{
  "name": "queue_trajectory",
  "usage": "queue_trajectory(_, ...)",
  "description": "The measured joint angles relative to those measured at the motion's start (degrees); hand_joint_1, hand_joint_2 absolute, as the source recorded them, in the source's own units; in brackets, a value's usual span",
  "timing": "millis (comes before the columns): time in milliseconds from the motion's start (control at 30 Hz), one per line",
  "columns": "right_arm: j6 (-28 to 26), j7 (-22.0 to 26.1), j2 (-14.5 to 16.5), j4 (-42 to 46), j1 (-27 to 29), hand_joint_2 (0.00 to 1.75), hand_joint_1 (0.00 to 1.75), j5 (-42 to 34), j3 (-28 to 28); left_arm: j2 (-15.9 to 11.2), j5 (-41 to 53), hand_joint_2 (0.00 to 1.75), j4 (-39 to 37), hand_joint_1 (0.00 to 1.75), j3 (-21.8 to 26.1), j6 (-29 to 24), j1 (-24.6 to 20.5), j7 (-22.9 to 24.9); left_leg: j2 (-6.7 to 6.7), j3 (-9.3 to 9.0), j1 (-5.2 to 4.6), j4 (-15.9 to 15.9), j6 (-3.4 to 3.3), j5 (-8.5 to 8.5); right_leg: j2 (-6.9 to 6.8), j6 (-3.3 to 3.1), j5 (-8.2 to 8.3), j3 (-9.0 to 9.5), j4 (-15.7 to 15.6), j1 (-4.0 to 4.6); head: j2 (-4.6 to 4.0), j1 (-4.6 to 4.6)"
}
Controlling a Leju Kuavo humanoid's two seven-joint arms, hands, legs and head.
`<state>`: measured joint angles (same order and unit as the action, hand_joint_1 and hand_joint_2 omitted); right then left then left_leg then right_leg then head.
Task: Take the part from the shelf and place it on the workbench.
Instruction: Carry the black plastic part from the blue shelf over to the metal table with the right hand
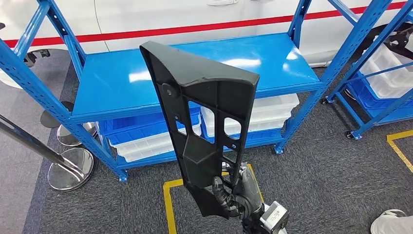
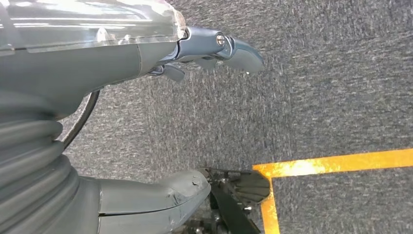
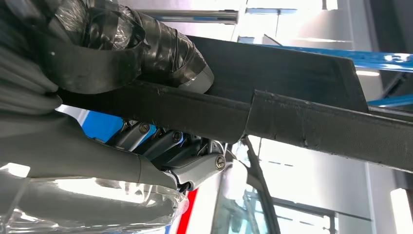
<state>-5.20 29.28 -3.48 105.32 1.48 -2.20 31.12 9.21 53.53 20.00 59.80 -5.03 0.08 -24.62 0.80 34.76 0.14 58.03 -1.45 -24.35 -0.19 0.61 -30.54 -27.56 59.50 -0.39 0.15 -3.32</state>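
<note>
A long black plastic part (image 1: 204,112) with cut-out openings stands almost upright in front of the blue shelf (image 1: 122,87). My right hand (image 1: 238,197) grips its lower end from below. In the right wrist view, taped dark fingers (image 3: 160,48) wrap over the edge of the part (image 3: 292,112), and the right hand (image 3: 97,53) clamps it from both sides. The shelf's top board is bare. My left hand (image 2: 146,53) hangs over the grey carpet with thumb and fingers apart and nothing between them.
White bins (image 1: 272,109) and a blue bin (image 1: 131,126) sit on the lower shelf level. A second blue rack (image 1: 384,73) stands at the right. Chrome stanchion bases (image 1: 70,168) are on the left. Yellow floor tape (image 1: 168,204) and a person's shoe (image 1: 389,222) are near.
</note>
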Motion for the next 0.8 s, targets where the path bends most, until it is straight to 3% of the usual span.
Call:
queue_trajectory(33, 0.0, 0.0, 0.0, 0.0, 0.0, 1.75, 1.75, -0.1, 0.0, 0.0, 0.2, 1.75, 0.1, 0.0, 0.1, 0.1, 0.0, 0.0, -0.01, 0.24, -0.02, 0.1, 0.36, 0.45, 0.02, -0.41, -0.78, 0.96, -1.9, 0.21, 0.0, 0.0)
queue_trajectory(100, 0.0, -0.2, 0.0, 0.0, 0.0, 1.75, 1.75, -0.3, 0.0, 0.0, 0.5, 1.75, 0.4, 0.0, 0.3, 0.3, 0.2, 0.1, -0.08, 0.67, 0.1, 0.2, 1.08, 0.93, -0.1, -1.33, -0.17, 0.44, -2.5, 0.17, 0.0, 0.01)
queue_trajectory(133, 0.0, -0.3, 0.0, 0.0, 0.0, 1.75, 1.75, -0.4, 0.0, 0.0, 0.8, 1.75, 0.5, 0.0, 0.4, 0.5, 0.2, 0.2, -0.15, 1.11, 0.19, 0.9, 1.4, -0.11, -0.2, -1.91, 0.47, -0.13, -2.6, 0.08, 0.0, 0.01)
queue_trajectory(167, 0.0, -0.4, 0.0, 0.0, 0.0, 1.75, 1.75, -0.4, 0.0, 0.1, 0.9, 1.75, 0.6, 0.0, 0.6, 0.6, 0.4, 0.2, -0.23, 1.79, 0.27, 2.6, 1.69, -2.27, -0.31, -2.4, 1.18, -0.84, -2.7, -0.04, 0.0, 0.02)
queue_trajectory(233, 0.0, -0.7, 0.0, 0.0, -0.1, 1.75, 1.75, -0.6, 0.0, 0.2, 1.4, 1.75, 0.9, 0.0, 0.8, 0.8, 0.5, 0.3, -0.31, 3.57, 0.46, 8.8, 2.18, -8.24, -0.42, -3.0, 2.57, -2.59, -2.6, 0.04, 0.0, 0.02)
queue_trajectory(267, 0.0, -0.8, 0.0, 0.0, 0.0, 1.75, 1.75, -0.7, 0.0, 0.2, 1.5, 1.75, 0.9, 0.0, 0.9, 0.9, 0.5, 0.3, -0.3, 4.28, 0.5, 12.4, 2.36, -10.23, -0.45, -3.03, 3.26, -3.55, -2.5, 0.12, 0.0, 0.02)
queue_trajectory(300, 0.0, -0.9, 0.0, 0.0, 0.0, 1.75, 1.75, -0.8, 0.0, 0.3, 1.6, 1.75, 1.0, 0.0, 1.0, 0.9, 0.5, 0.3, -0.3, 4.48, 0.52, 15.2, 2.46, -10.79, -0.48, -3.02, 3.92, -4.55, -2.3, 0.2, 0.0, 0.01)
queue_trajectory(333, 0.0, -0.9, 0.0, 0.0, 0.0, 1.75, 1.75, -0.8, 0.0, 0.3, 1.7, 1.75, 1.1, 0.0, 1.2, 1.0, 0.5, 0.3, -0.3, 3.87, 0.52, 16.4, 2.46, -9.92, -0.49, -2.95, 4.56, -5.6, -2.1, 0.26, 0.0, 0.02)
queue_trajectory(367, 0.0, -0.9, 0.0, 0.0, 0.0, 1.75, 1.75, -0.8, 0.0, 0.3, 1.8, 1.75, 1.2, 0.0, 1.3, 1.0, 0.5, 0.3, -0.31, 2.41, 0.51, 15.7, 2.36, -8.23, -0.5, -2.87, 5.12, -6.57, -1.9, 0.3, 0.0, 0.02)
queue_trajectory(433, 0.0, -1.0, 0.0, 0.0, 0.0, 1.75, 1.75, -0.9, 0.0, 0.3, 2.0, 1.75, 1.6, 0.0, 1.5, 1.1, 0.4, 0.3, -0.39, -3.42, 0.43, 8.8, 1.77, -5.86, -0.47, -2.58, 6.1, -8.21, -1.2, 0.36, 0.0, 0.02)
queue_trajectory(500, 0.0, -1.1, 0.0, 0.0, 0.0, 1.75, 1.75, -1.0, 0.0, 0.3, 2.3, 1.75, 2.0, 0.0, 1.6, 1.1, 0.3, 0.3, -0.49, -9.04, 0.16, 0.5, 1.13, -6.82, -0.51, -2.05, 6.99, -9.11, -0.7, 0.46, 0.0, 0.01)
queue_trajectory(533, 0.0, -1.1, 0.0, 0.0, 0.1, 1.75, 1.75, -1.0, 0.0, 0.3, 2.4, 1.75, 2.1, 0.0, 1.6, 1.1, 0.2, 0.3, -0.52, -10.26, -0.02, -1.7, 0.86, -7.49, -0.57, -1.71, 7.49, -9.3, -0.7, 0.44, 0.0, 0.01)
queue_trajectory(600, -0.2, -1.3, 0.0, 0.0, 0.3, 1.75, 1.75, -1.0, -0.1, 0.5, 2.5, 1.75, 2.2, 0.0, 1.9, 1.2, 0.3, 0.3, -0.38, -9.99, -0.07, -2.9, 0.26, -6.93, -0.6, -0.95, 8.43, -9.58, -0.9, 0.34, 0.0, 0.01)
queue_trajectory(633, -0.4, -1.4, 0.0, 0.0, 0.6, 1.75, 1.75, -1.0, -0.2, 0.6, 2.6, 1.75, 2.3, 0.0, 2.1, 1.2, 0.3, 0.3, -0.27, -9.47, 0.04, -3.2, -0.17, -6.18, -0.45, -0.59, 7.81, -9.9, -0.6, 0.27, 0.0, -0.01)
queue_trajectory(667, -0.7, -1.6, 0.0, 0.0, 0.9, 1.75, 1.75, -0.9, -0.5, 0.6, 2.7, 1.75, 2.4, 0.0, 2.3, 1.2, 0.3, 0.4, -0.13, -8.8, 0.2, -3.4, -0.61, -5.34, -0.28, -0.29, 6.07, -10.4, 0.5, 0.21, 0.0, -0.01)
queue_trajectory(700, -1.0, -1.8, -0.1, 0.0, 1.4, 1.75, 1.75, -0.6, -0.8, 0.7, 2.8, 1.75, 2.5, 0.0, 2.5, 1.3, 0.3, 0.4, 0.01, -8.0, 0.33, -3.5, -0.93, -4.56, -0.13, -0.03, 3.29, -11.07, 2.7, 0.1, 0.0, -0.02)
queue_trajectory(767, -1.7, -1.9, -0.2, 0.0, 2.5, 1.75, 1.75, 0.2, -1.6, 0.8, 3.0, 1.75, 2.8, 0.0, 3.0, 1.3, 0.3, 0.5, 0.05, -6.15, 0.26, -3.1, -1.24, -3.22, -0.02, 0.46, -2.29, -12.42, 9.6, -0.13, 0.0, -0.02)
queue_trajectory(800, -2.0, -1.8, -0.3, 0.0, 3.3, 1.75, 1.75, 0.7, -2.0, 0.9, 3.2, 1.75, 3.0, 0.0, 3.2, 1.4, 0.4, 0.5, 0.06, -5.12, 0.23, -2.8, -1.22, -2.63, -0.02, 0.68, -3.35, -12.64, 12.7, -0.24, 0.0, -0.03)
